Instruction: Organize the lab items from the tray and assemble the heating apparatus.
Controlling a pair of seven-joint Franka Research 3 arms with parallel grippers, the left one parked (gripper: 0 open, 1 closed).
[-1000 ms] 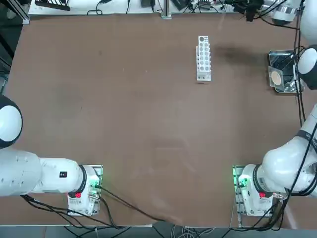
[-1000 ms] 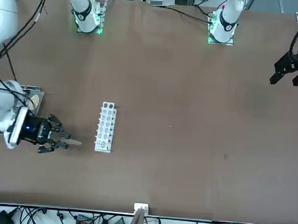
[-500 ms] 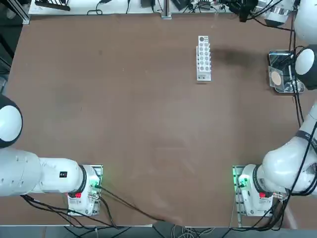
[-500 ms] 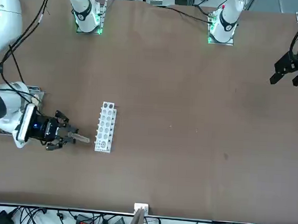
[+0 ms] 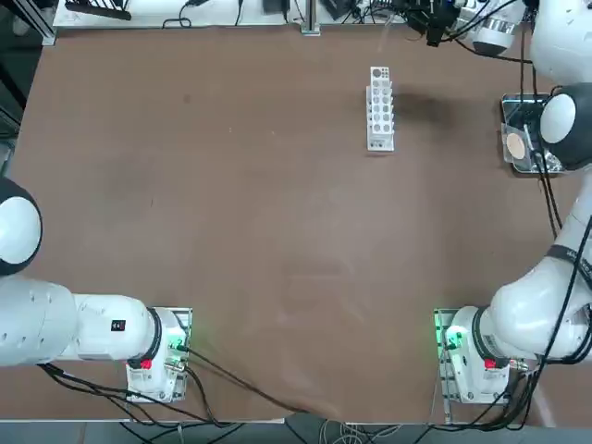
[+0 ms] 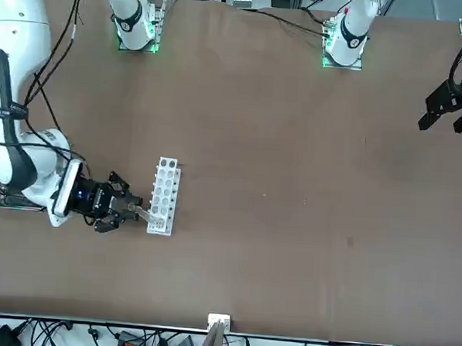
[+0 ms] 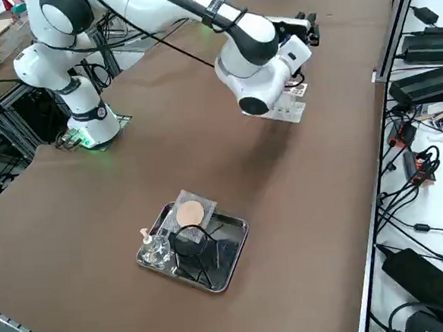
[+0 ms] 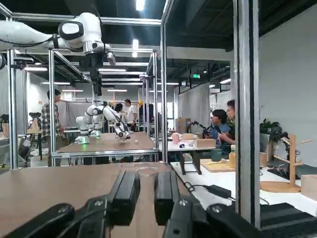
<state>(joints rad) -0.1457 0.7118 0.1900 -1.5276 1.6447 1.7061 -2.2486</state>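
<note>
Right end effector level, clamped on clear tube, now beside white rack; earlier nearer tray.

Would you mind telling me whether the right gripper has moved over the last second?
Yes. In the front view the right gripper, holding a clear tube, has travelled away from the tray toward the white rack, now nearly reaching it.

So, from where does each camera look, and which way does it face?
Top: overhead, looking down; both arm bases at the bottom, white rack far.
Front: across the table, facing the robot; right gripper holds a clear tube by the rack.
Right side: raised, looking diagonally; tray near.
Wrist: level along its own fingers, into the room.
Top and front share the rack.
</note>
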